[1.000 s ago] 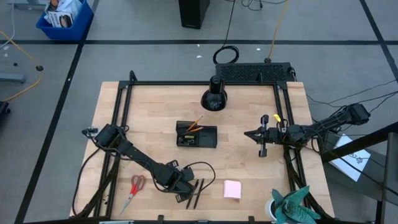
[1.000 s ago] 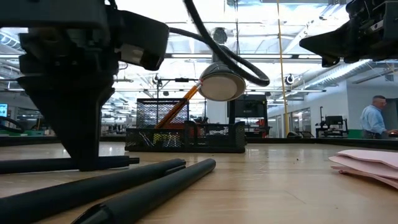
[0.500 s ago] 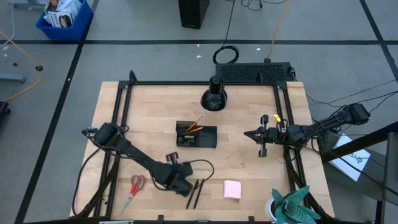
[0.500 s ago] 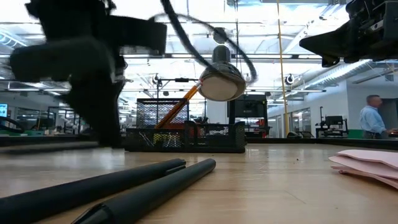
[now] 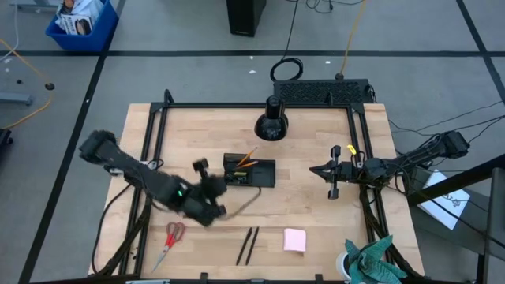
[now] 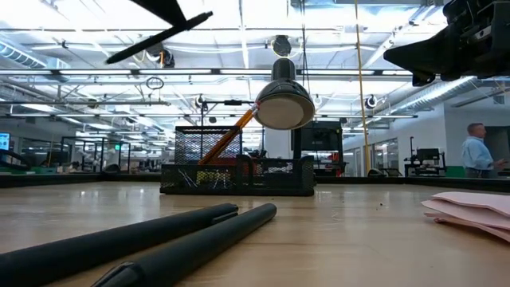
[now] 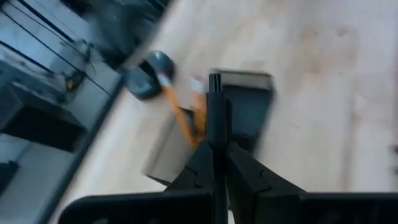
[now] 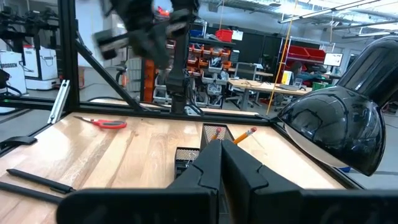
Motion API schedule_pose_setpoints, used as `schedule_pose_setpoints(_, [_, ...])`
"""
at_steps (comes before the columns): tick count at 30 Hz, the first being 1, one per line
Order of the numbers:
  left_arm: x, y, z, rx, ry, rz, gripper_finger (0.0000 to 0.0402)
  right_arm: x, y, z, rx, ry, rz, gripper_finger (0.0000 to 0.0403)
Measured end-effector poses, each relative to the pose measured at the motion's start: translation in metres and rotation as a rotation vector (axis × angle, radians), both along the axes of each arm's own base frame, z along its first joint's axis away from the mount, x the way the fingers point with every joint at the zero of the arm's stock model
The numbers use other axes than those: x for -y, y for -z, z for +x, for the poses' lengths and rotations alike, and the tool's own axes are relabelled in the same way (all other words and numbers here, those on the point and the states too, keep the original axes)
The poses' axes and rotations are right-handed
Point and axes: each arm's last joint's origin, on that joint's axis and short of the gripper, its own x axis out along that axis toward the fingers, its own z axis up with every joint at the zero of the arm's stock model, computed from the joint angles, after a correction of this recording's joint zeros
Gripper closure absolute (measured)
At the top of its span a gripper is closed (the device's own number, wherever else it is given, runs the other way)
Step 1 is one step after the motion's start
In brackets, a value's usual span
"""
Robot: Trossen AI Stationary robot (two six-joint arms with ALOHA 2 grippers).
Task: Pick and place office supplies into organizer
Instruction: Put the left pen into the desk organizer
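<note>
Organizer (image 5: pixel 249 173): sits near the middle of the table (image 5: pixel 316 221), its tall end already holding orange pencils (image 5: pixel 248 157) that lean out at a slant, so long items evidently belong upright in that end.
Pen in transit (image 7: pixel 215 118): a thin black pen is pinched between the closed fingers of the left hand (image 7: pixel 216 163) and sticks straight out ahead of it; in the left wrist view its tip lines up with the organizer's opening, which suits a drop into a compartment.
Left hand: clenched on that pen, lifted off the table and blurred in the high view (image 5: pixel 207 189), just beside the organizer's left end. My reading is that the carry is under way and the release is not yet made.
Pens left behind (image 5: pixel 248 245): two black pens lie side by side on the table near the front edge, well apart from the organizer and free to be fetched.
Scissors (image 5: pixel 170 237): red-handled, flat on the table near the front left, untouched.
Sticky-note pad (image 5: pixel 295 240): pink, flat on the table, to the right of the two pens.
Right hand (image 5: pixel 332 172): clenched on nothing, waiting above the table's right side, pointed toward the organizer.
Round black cone-shaped object (image 5: pixel 271 124): stands behind the organizer, apart from it, no part of the sorting.
</note>
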Motion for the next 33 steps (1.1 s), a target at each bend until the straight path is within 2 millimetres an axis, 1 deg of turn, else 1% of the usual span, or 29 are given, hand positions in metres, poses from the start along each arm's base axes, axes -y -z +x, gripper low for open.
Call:
schedule_pose_setpoints(2, [-0.014,-0.007,-0.007,0.018,0.042,0.028,0.0380,0.000,0.000,0.000,0.000,0.000,0.000,0.0399])
schedule_pose_setpoints(5, [-0.033,-0.008,-0.014,0.064,0.184,0.038,0.0371,0.000,0.000,0.000,0.000,0.000,0.001,0.0399])
schedule_pose_setpoints(7, [-0.049,-0.011,-0.017,0.155,0.258,0.024,0.0372,0.000,0.000,0.000,0.000,0.000,0.000,0.0399])
schedule_pose_setpoints(9, [-0.068,-0.011,-0.020,0.271,0.290,0.012,0.0377,0.000,0.000,0.000,0.000,0.000,0.000,0.0399])
schedule_pose_setpoints(11, [-0.089,-0.004,-0.021,0.377,0.300,-0.005,0.0385,0.000,0.000,0.000,-0.001,0.000,-0.001,0.0399])
schedule_pose_setpoints(13, [-0.107,0.007,-0.021,0.475,0.353,-0.041,0.0390,0.000,0.000,0.000,0.000,0.000,-0.001,0.0399])
schedule_pose_setpoints(15, [-0.121,0.016,-0.018,0.585,0.416,-0.077,0.0391,0.000,0.000,0.000,0.000,0.000,-0.001,0.0399])
schedule_pose_setpoints(17, [-0.132,0.026,-0.014,0.647,0.445,-0.112,0.0389,0.000,0.000,0.000,0.004,0.000,0.001,0.0399])
schedule_pose_setpoints(21, [-0.142,0.048,-0.002,0.604,0.452,-0.135,0.0386,0.000,0.000,0.000,0.005,-0.002,0.017,0.0399])
schedule_pose_setpoints(24, [-0.143,0.056,0.006,0.597,0.461,-0.121,0.0390,0.000,0.000,0.000,0.000,-0.003,0.031,0.0399])
schedule_pose_setpoints(27, [-0.145,0.067,0.011,0.542,0.455,-0.117,0.0389,0.000,0.001,0.000,-0.003,-0.003,0.033,0.0399])
schedule_pose_setpoints(33, [-0.160,0.080,0.015,0.495,0.402,-0.125,0.0380,0.000,0.001,0.000,-0.004,-0.002,0.029,0.0399])
